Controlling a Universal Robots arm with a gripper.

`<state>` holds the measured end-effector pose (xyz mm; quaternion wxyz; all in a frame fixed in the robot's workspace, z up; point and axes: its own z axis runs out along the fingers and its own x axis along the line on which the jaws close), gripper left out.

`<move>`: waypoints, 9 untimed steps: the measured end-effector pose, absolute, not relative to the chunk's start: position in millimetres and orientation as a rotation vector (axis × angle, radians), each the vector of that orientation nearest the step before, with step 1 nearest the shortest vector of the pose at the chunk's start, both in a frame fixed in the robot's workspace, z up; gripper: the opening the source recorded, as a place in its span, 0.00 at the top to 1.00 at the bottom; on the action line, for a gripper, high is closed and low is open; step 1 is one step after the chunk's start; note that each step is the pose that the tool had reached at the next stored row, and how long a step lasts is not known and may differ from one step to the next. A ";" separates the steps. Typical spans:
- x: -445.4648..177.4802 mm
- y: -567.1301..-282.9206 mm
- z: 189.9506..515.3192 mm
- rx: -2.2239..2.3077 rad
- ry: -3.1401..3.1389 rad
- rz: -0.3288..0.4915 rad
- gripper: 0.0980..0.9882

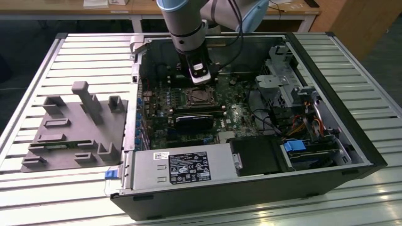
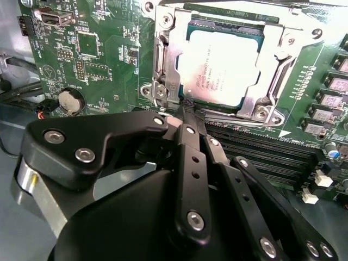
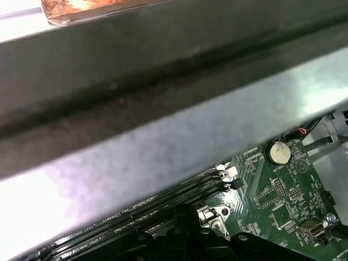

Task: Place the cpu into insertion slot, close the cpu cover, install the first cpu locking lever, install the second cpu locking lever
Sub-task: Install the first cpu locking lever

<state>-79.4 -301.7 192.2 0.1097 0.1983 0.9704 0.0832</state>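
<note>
Cpu [image 2: 223,65] lies flat in slot [image 2: 217,107], with cover [image 2: 175,33] down over its edges, apparently to pin it. Gripper [image 2: 184,111] has its jaws pressed together, seemingly empty, tip at the socket corner near a lever [image 2: 158,65], probably to push.

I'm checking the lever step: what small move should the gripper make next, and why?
Probably nudge the shut gripper slightly against the locking lever near its tips: the cpu already sits in the insertion slot, with the cpu cover lowered over it.
</note>
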 end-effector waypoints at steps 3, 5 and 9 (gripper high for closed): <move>-79.3 -301.7 194.8 0.583 2.852 0.245 0.99; -79.4 -301.7 197.7 0.583 2.853 0.245 0.99; -79.4 -301.7 204.8 0.583 2.853 0.246 0.99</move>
